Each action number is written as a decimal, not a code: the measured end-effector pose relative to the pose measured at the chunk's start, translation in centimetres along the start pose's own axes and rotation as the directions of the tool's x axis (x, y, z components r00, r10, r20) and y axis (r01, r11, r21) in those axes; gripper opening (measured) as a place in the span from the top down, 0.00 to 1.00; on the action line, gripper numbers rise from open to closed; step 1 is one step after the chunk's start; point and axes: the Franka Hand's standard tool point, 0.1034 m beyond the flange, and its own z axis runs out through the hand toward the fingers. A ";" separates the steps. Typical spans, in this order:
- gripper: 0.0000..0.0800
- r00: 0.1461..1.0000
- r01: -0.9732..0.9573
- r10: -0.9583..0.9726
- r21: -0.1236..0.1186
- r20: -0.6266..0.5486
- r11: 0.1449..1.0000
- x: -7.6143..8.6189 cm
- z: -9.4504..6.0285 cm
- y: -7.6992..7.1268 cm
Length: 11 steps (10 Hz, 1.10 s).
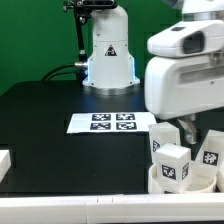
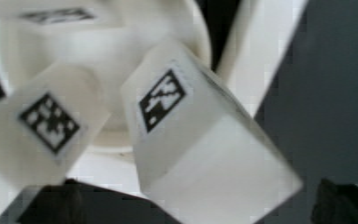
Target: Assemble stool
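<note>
The stool's round seat disc [image 1: 166,188] lies at the front of the exterior view's right, with white tagged legs [image 1: 172,164] standing in it. My gripper [image 1: 178,134] hangs directly over them, its white hand filling the upper right. In the wrist view, one leg [image 2: 194,140] with a tag on its face stands between my dark fingers [image 2: 48,206], with a gap showing on one side. A second tagged leg [image 2: 51,120] leans beside it, and the seat disc [image 2: 87,40] lies behind both. The gripper [image 2: 197,192] is open around the leg.
The marker board [image 1: 112,122] lies flat mid-table on the black surface. The arm's white base [image 1: 108,55] stands at the back before a green wall. A white rail [image 1: 70,206] runs along the front edge, with a white block end [image 1: 5,160] at the exterior view's left.
</note>
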 end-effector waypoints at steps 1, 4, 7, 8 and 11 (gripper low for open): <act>0.19 0.993 0.115 -0.115 0.003 0.032 0.993 -0.1 0.3 -0.8; 0.19 0.929 0.363 -0.363 0.026 0.065 0.932 -1.2 1.2 0.0; 0.19 0.939 0.337 -0.338 0.027 0.069 0.941 -1.4 1.8 0.2; 0.36 0.949 0.308 -0.309 0.026 0.070 0.951 -1.5 1.8 0.2; 0.58 0.992 0.103 -0.104 0.011 0.074 0.995 -1.5 1.8 0.4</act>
